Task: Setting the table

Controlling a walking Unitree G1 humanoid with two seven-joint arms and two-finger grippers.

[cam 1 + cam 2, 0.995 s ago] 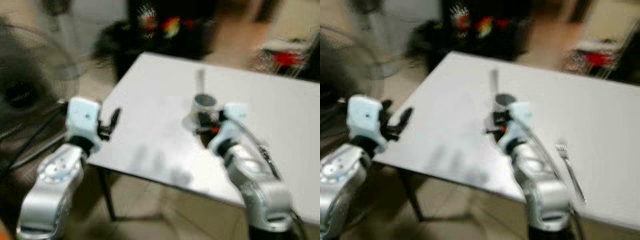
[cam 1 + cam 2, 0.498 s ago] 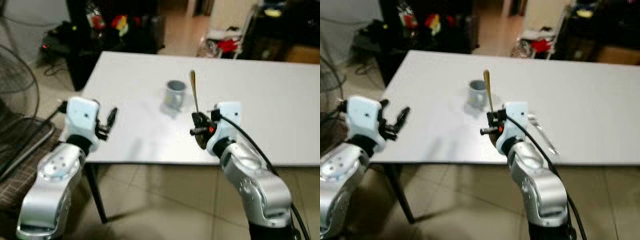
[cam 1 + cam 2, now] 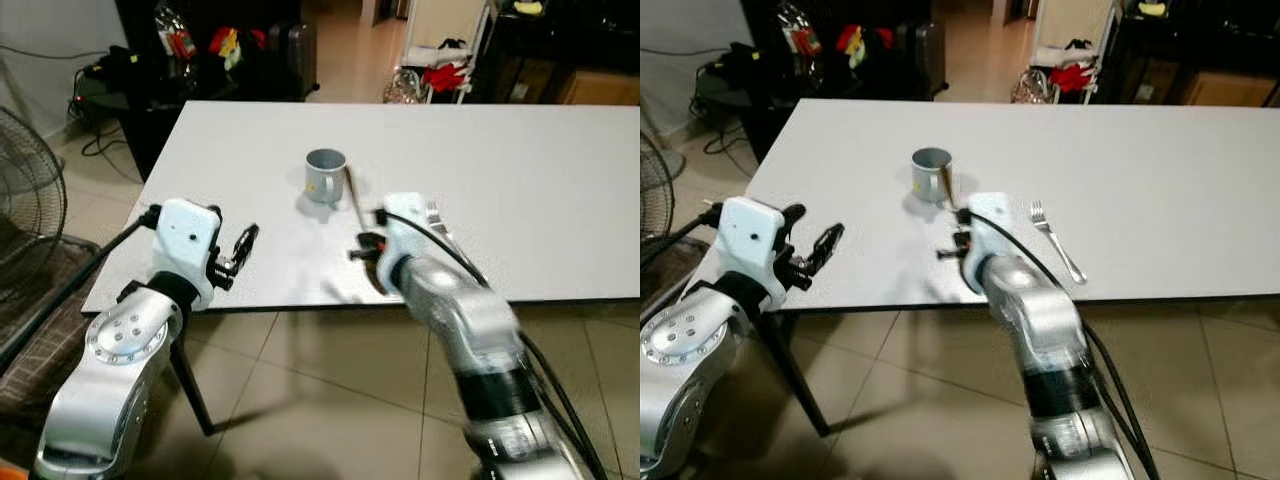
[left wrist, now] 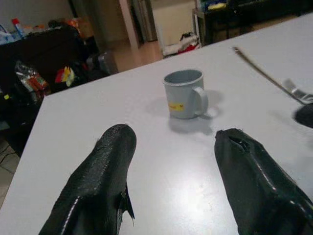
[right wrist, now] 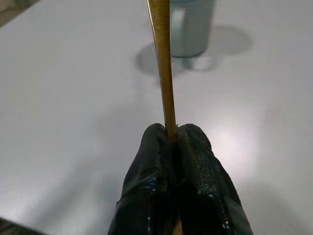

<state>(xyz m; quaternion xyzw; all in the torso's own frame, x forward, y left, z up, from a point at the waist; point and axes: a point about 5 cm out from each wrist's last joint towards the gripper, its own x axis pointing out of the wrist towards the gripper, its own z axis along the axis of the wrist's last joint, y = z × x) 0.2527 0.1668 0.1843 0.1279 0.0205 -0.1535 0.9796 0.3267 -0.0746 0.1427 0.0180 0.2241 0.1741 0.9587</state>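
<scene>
Even indoor light on a bright table, dim at the far end of the room.

The white rectangular tabletop (image 3: 520,190) is evenly lit and lightly glossy, with a soft sheen near the robot's black right gripper (image 5: 171,147). The small grey metal mug (image 4: 185,93) casts a soft, short shadow. The right silver arm (image 3: 470,330) shows motion blur. The dark shelves with red and yellow clutter (image 3: 200,45) sit in shade. The wrist views soften towards the near fingers.

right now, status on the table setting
Right gripper shut on utensil, over table by mug. Left gripper open, idle. Fork laid.
</scene>
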